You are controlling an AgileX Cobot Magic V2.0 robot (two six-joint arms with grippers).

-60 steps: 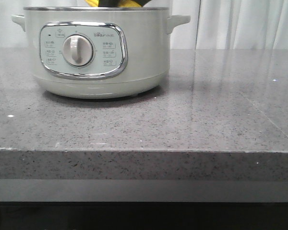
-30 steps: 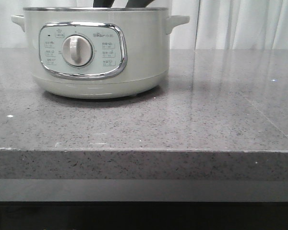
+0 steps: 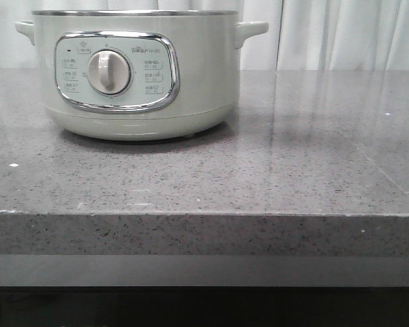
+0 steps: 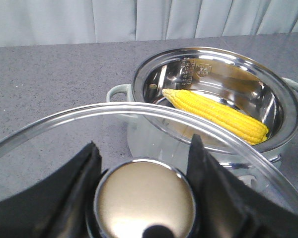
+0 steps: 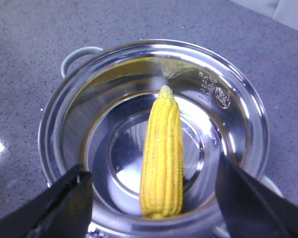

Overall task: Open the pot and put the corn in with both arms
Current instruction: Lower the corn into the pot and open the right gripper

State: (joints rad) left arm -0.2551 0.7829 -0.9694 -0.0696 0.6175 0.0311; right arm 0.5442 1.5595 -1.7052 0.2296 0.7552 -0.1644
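Observation:
The pale grey-green pot (image 3: 136,75) stands at the back left of the counter, lid off. The yellow corn (image 5: 162,156) lies loose on the pot's shiny steel bottom; it also shows in the left wrist view (image 4: 216,114). My right gripper (image 5: 154,198) is open and empty above the pot (image 5: 69,124), its fingers apart on either side of the cob. My left gripper (image 4: 144,191) is shut on the round metal knob (image 4: 145,198) of the glass lid (image 4: 49,139), held above the counter beside the pot (image 4: 283,106). Neither gripper shows in the front view.
The grey speckled stone counter (image 3: 273,170) runs to a front edge near the camera. White curtains (image 3: 347,34) hang behind it.
The corn and the dark right fingers, seen above the pot's rim a second ago, have gone from the front view. The pot has not moved.

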